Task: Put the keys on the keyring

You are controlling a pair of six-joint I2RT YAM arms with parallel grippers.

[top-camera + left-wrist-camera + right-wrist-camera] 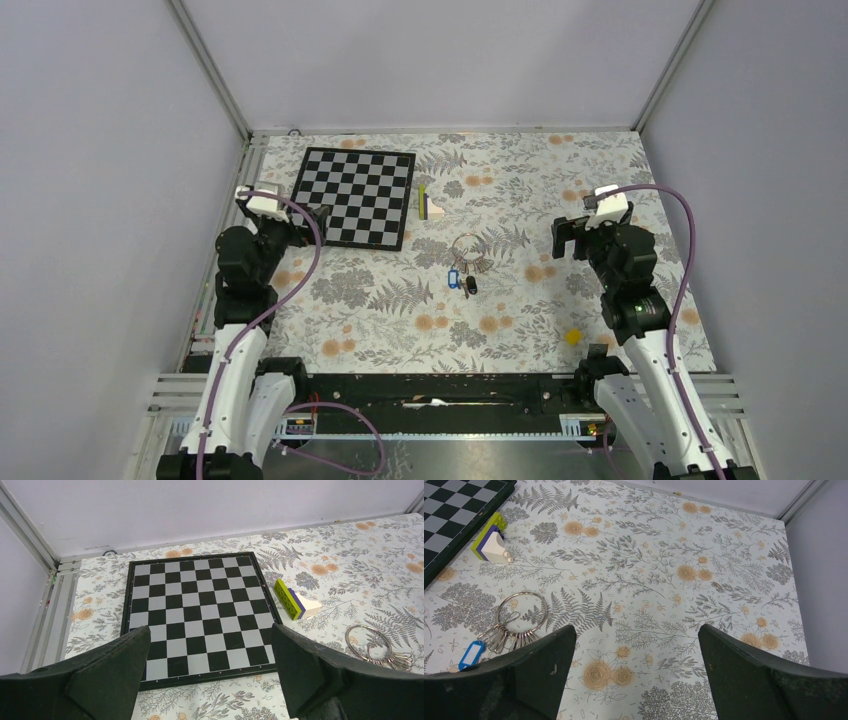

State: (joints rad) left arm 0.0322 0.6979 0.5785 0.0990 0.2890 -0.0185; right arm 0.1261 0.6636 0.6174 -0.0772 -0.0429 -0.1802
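The keyring point(466, 247) lies flat mid-table, a thin silvery ring with a fan of small metal pieces at its near side; it also shows as the keyring point(522, 611) and the keyring point(367, 640). Just in front of it lie the keys: one with a blue tag point(453, 278), seen too as the blue tag point(472, 654), and one with a black head point(470, 285). My left gripper point(322, 216) hovers open over the chessboard's left part. My right gripper point(560, 240) hangs open to the right of the keyring, nothing between its fingers.
A black-and-white chessboard point(357, 195) lies at the back left. A green, purple and white block stack point(428, 204) stands beside it. A small yellow block point(572, 337) sits near the front right. Grey walls and metal rails enclose the flowered table.
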